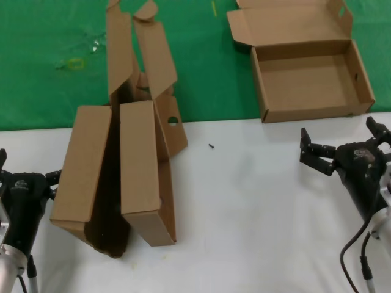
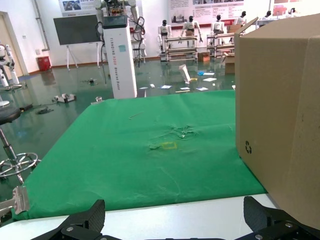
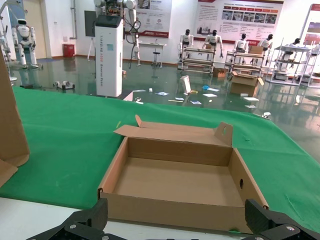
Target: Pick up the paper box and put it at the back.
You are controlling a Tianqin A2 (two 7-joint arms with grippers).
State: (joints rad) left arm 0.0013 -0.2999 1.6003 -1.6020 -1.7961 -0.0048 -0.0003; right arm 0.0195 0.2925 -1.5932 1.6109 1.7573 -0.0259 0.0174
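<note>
An open paper box (image 1: pixel 308 70) of thin brown cardboard lies on the green cloth at the back (image 1: pixel 55 91), its front wall at the white tabletop (image 1: pixel 244 201) edge. It looks light, stiff and crushable; a side wall suits gripping. The right hand (image 1: pixel 342 143), fingers spread, hovers just before that wall. The left hand (image 1: pixel 27 177), also spread, waits beside 2 other boxes (image 1: pixel 119 171).

We saw the open paper box (image 1: pixel 308 72) lying on the green cloth (image 1: pixel 49 91), its front edge at the white tabletop (image 1: pixel 244 213). Two more cardboard boxes (image 1: pixel 122 165) stood at the left. Our right gripper (image 1: pixel 342 143) rested spread just before the box; our left gripper (image 1: pixel 27 174) waited low.
</note>
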